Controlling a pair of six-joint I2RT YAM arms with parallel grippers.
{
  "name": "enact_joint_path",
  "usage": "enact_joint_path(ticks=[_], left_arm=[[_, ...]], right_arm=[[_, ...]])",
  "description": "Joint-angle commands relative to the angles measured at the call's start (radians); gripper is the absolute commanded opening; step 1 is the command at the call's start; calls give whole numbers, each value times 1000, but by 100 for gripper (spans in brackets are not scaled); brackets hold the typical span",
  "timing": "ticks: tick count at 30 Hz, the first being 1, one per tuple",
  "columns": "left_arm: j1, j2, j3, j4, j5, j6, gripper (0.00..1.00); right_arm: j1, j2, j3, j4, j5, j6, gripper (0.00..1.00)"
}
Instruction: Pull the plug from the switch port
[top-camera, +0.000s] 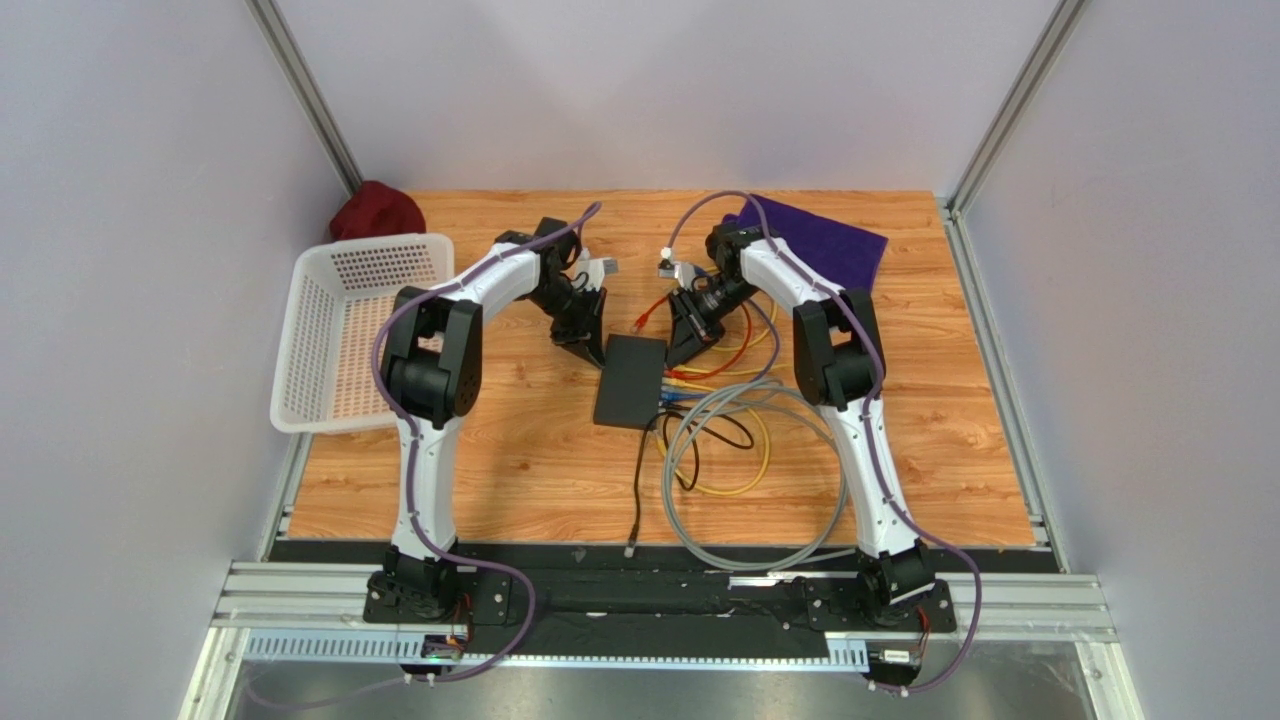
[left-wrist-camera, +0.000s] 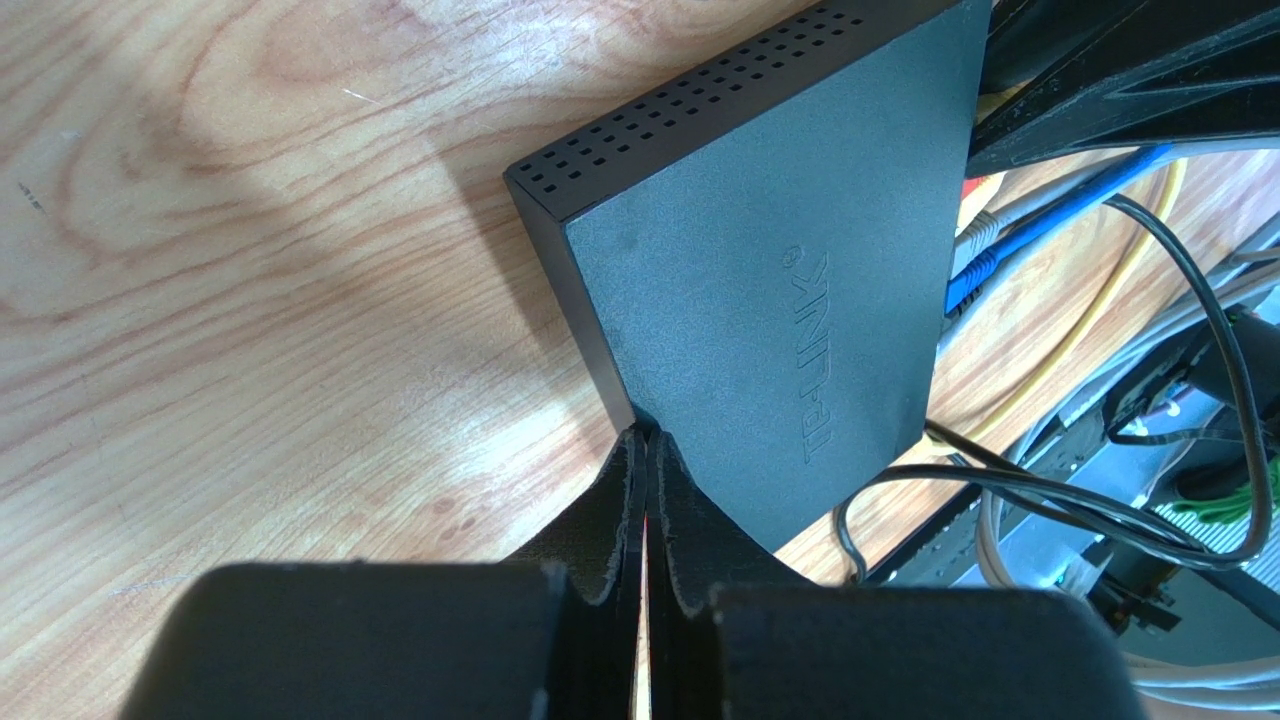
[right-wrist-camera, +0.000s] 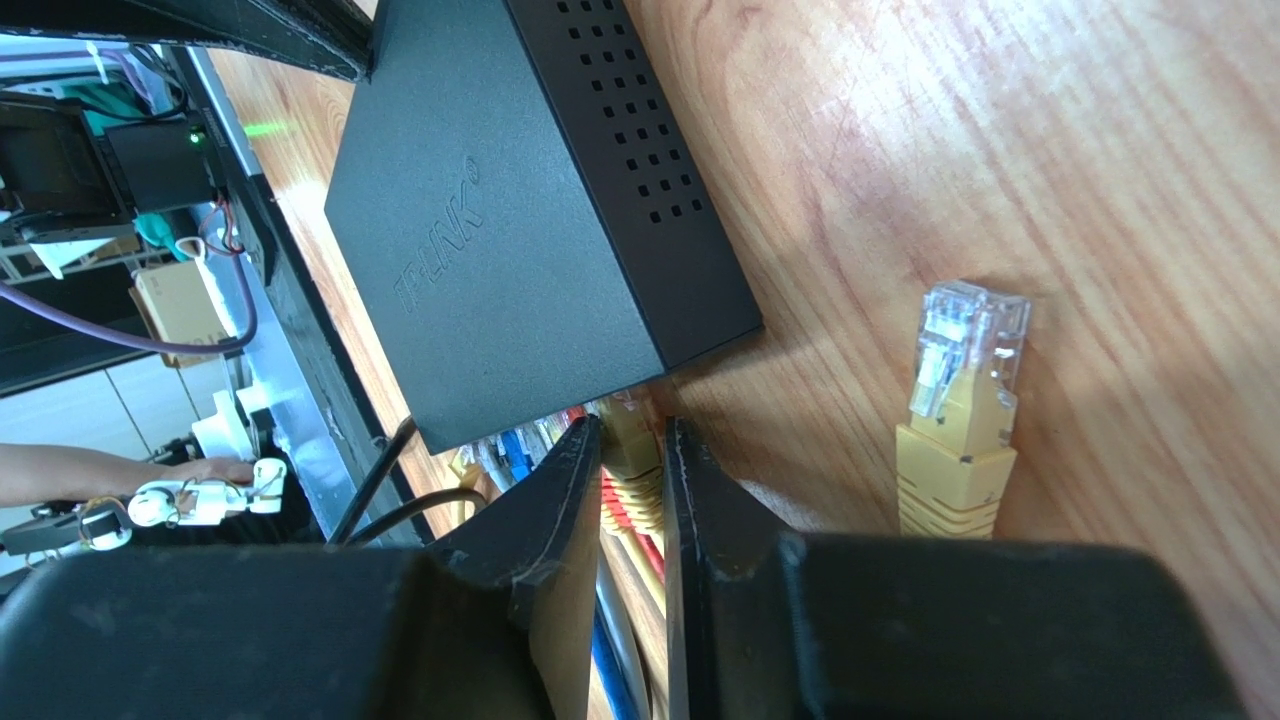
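The switch (top-camera: 630, 381) is a flat matte-black box in the middle of the table, with several coloured cables plugged into its right side. My left gripper (left-wrist-camera: 648, 438) is shut with nothing in it, its tips pressed against the switch's left side. In the right wrist view, my right gripper (right-wrist-camera: 634, 428) is shut on a yellow plug (right-wrist-camera: 631, 450) that sits in a port at the end of the switch (right-wrist-camera: 526, 210). Red, blue and white plugs sit beside it. In the top view both grippers, left (top-camera: 589, 342) and right (top-camera: 684, 348), flank the switch's far end.
A loose yellow plug (right-wrist-camera: 962, 405) lies on the wood just right of my right fingers. Grey, yellow and black cables (top-camera: 751, 480) loop to the right of the switch. A white mesh basket (top-camera: 308, 338) stands at the left, a purple cloth (top-camera: 819, 240) at the back right, a red cloth (top-camera: 376, 210) behind the basket.
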Motion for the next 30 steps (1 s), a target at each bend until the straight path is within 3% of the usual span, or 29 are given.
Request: enact_joint_path(ticks=[1,10,14,20,26,30], left_arm=[[-18,32,-3,34,-72,24,0],[-16,40,2,33,-73,27,0],[-16,40,4,33,-73,25,0],[-18,46,5,31,-77,27,0],[-20,48,10,30,-81,28,0],[-20,48,11,31,-81,28,0]], right_arm=[[40,75,33,-2,96,-37,0],[40,9,-138,0,71,-48,0],[34,55,-58,-53,85,-56,0],[32,67,25,13,104,-19,0],[38,5,-111,-42,111,-88,0],[28,38,-47,-126,127,-118,0]])
